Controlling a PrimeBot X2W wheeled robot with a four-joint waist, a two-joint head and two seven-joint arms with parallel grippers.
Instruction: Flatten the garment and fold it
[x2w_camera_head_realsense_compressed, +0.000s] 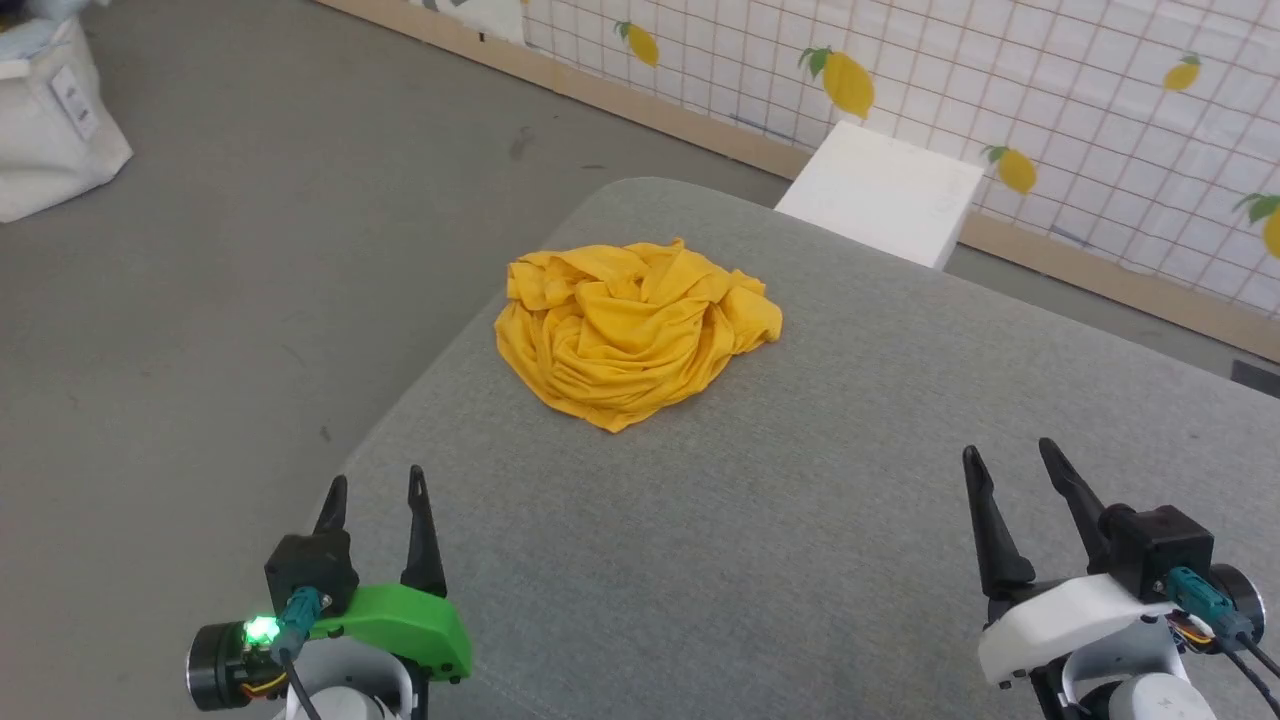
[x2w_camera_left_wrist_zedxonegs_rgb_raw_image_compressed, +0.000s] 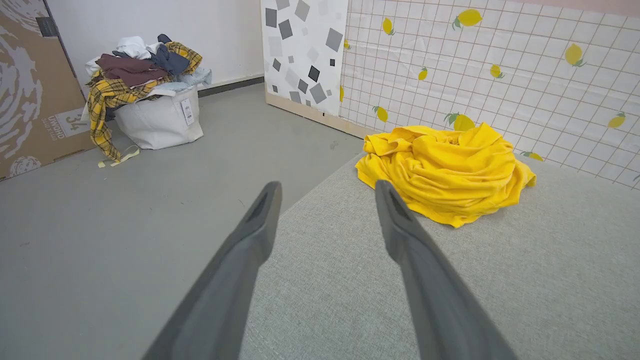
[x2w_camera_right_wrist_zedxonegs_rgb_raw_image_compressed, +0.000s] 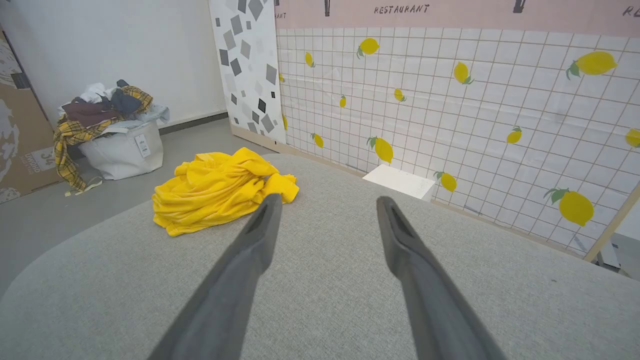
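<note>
1. The garment (x2w_camera_head_realsense_compressed: 635, 330) is a crumpled bright yellow heap. Its sleeves, neck and any print are rolled into the folds and cannot be made out.
2. It lies on the grey fabric worktop (x2w_camera_head_realsense_compressed: 800, 520), toward the far left rounded corner, well apart from both pairs of fingers.
3. The left fingers (x2w_camera_head_realsense_compressed: 421, 540) stand apart and hold nothing. They are over the worktop's near left edge, and the green-covered wrist behind them is cut off by the bottom of the head view.
4. The right fingers (x2w_camera_head_realsense_compressed: 990, 530) also stand apart and empty, at the near right. Their white-covered wrist is likewise cut off at the bottom.
5. In both wrist views the fingers are blurred grey shapes. In the left wrist view one fingertip overlaps the garment's near edge, and in the right wrist view one fingertip covers a corner of it.
6. Bare worktop lies between the fingers and the garment.
7. A white box (x2w_camera_head_realsense_compressed: 880, 190) stands beyond the worktop's far edge, its lower part hidden by that edge. It sits against a grid-patterned wall panel (x2w_camera_head_realsense_compressed: 1080, 110) printed with lemons.
8. A pale bag (x2w_camera_left_wrist_zedxonegs_rgb_raw_image_compressed: 160, 125) heaped with mixed clothes sits on the grey floor (x2w_camera_head_realsense_compressed: 250, 250), beside a cardboard sheet (x2w_camera_left_wrist_zedxonegs_rgb_raw_image_compressed: 30, 115). In the head view the bag is cut off at the upper left.
9. Count: one garment, two pairs of fingers, one white box, one bag, one cardboard sheet.
</note>
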